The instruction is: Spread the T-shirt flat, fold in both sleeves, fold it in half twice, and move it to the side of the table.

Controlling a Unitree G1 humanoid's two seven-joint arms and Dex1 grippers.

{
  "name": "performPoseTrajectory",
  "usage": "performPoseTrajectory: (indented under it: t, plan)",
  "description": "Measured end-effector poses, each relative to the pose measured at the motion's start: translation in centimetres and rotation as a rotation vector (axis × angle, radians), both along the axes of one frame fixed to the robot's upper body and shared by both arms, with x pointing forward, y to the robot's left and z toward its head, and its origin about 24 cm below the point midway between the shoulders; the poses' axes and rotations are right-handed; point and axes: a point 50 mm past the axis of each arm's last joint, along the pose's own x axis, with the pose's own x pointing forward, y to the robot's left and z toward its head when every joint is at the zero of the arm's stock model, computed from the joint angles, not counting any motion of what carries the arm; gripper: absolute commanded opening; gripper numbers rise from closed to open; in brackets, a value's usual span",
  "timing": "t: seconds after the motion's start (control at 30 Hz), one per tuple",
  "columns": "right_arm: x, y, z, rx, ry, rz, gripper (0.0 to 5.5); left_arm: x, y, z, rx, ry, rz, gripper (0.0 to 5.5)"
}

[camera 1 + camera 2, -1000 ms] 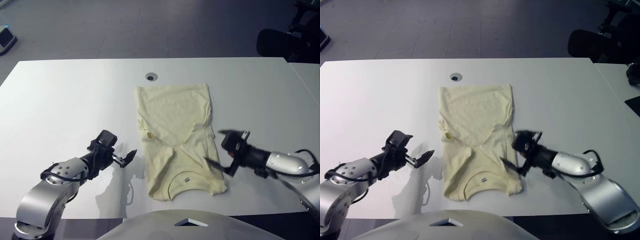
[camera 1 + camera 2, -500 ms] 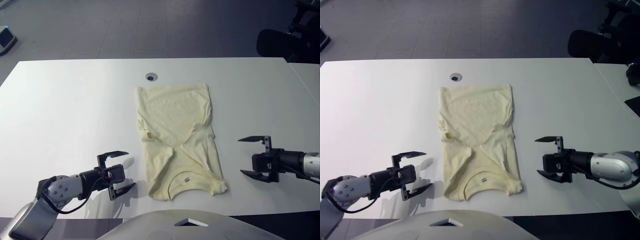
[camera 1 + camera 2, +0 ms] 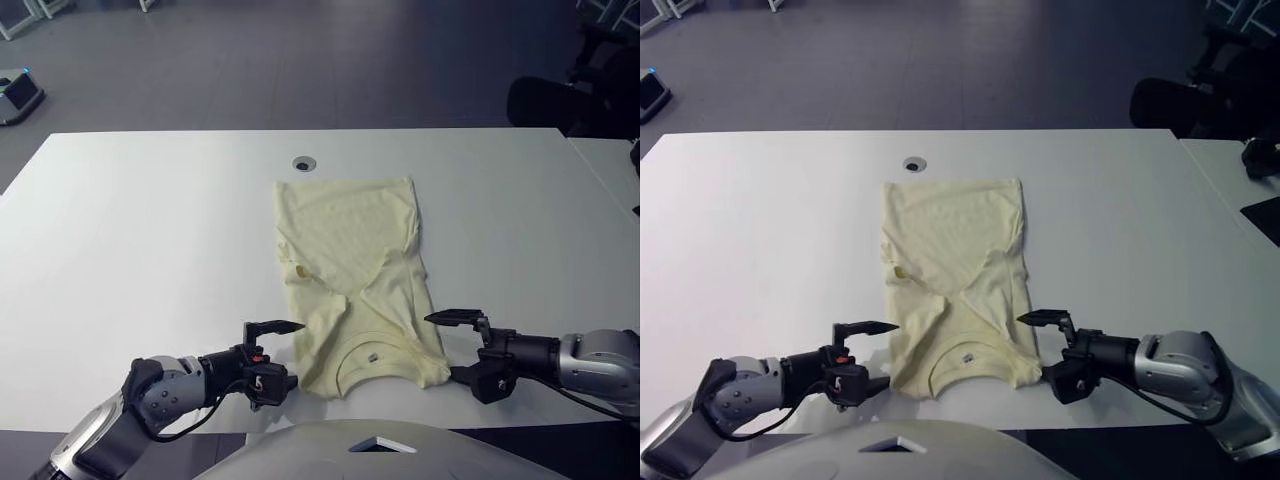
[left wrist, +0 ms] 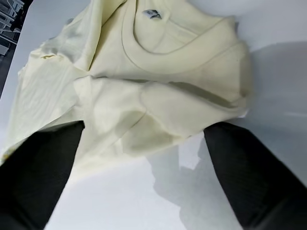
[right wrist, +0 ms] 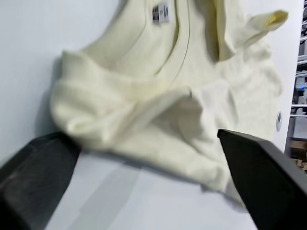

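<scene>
A pale yellow T-shirt [image 3: 355, 270] lies on the white table [image 3: 130, 240] with both sleeves folded in, its collar at the near edge and its hem toward the far side. My left gripper [image 3: 278, 350] stands open right beside the shirt's near left shoulder corner. My right gripper [image 3: 462, 345] is open too, level with the near right shoulder corner. In the left wrist view the collar end of the T-shirt [image 4: 158, 72] lies between the dark fingers [image 4: 249, 182]. The right wrist view shows the T-shirt's other shoulder [image 5: 144, 105] between its fingers [image 5: 268, 177].
A small round grommet [image 3: 303, 163] sits in the table just beyond the hem. A dark chair [image 3: 560, 100] stands off the far right corner. Bare tabletop extends wide on both sides of the shirt.
Both grippers have moved inward to the shirt's near corners, the left from farther left, the right from farther right. The head camera has tilted slightly.
</scene>
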Motion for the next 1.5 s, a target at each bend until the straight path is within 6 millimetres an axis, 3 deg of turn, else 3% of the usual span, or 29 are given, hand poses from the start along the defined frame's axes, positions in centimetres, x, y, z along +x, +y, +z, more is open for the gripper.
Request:
performPoseTrajectory:
  t: [0.73, 0.9, 1.13, 1.5]
  plan:
    - [0.8, 0.3, -1.1, 0.002, 0.053, 0.009, 0.76, 0.3, -0.6, -1.4, 0.013, -0.001, -0.094, 0.00]
    - [0.7, 0.9, 0.0, 0.065, 0.140, -0.010, 0.08, 0.3, 0.8, -0.7, 0.042, 0.097, -0.117, 0.00]
    - [0.7, 2.1, 2.2, 0.145, 0.375, -0.049, 0.08, -0.9, 2.2, 0.9, 0.055, 0.370, -0.106, 0.00]
    - [-0.7, 2.7, 4.9, 0.202, 0.804, -0.069, 0.07, -1.0, 2.0, 4.3, -0.143, 0.738, -0.072, 0.00]
